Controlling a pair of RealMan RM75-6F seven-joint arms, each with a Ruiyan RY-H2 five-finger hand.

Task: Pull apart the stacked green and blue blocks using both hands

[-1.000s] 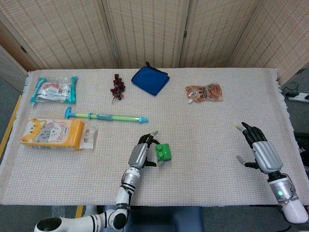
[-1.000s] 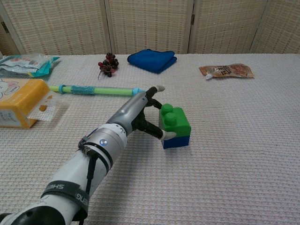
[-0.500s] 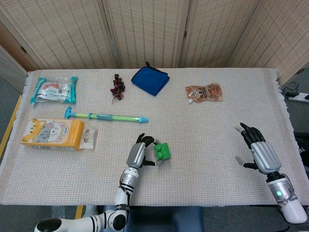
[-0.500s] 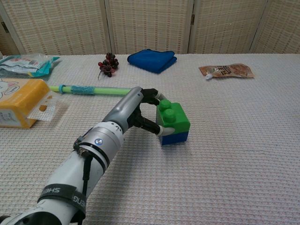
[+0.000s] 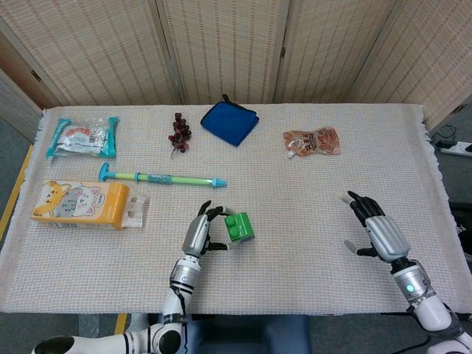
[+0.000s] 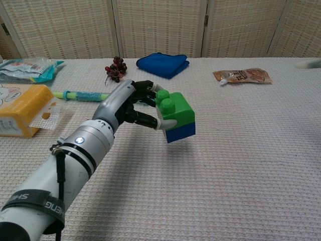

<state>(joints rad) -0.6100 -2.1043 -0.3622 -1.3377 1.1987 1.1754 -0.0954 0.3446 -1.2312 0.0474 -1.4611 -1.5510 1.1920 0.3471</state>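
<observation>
A coarse, matt woven cloth (image 5: 310,221) is covering the table. The green block (image 6: 174,108) and blue block (image 6: 180,132) are showing smooth, glossy plastic. The left hand (image 6: 131,105) is looking like brushed grey metal with black matt fingers (image 6: 143,119). The far blue towel (image 5: 229,122) is looking soft.

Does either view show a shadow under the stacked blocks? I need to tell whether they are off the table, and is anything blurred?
Chest view: no distinct shadow lies on the cloth below the green and blue blocks, but the left hand holds them in the air. Head view: even light, sharp throughout, no distinct shadow below them either; the right hand is empty.
</observation>
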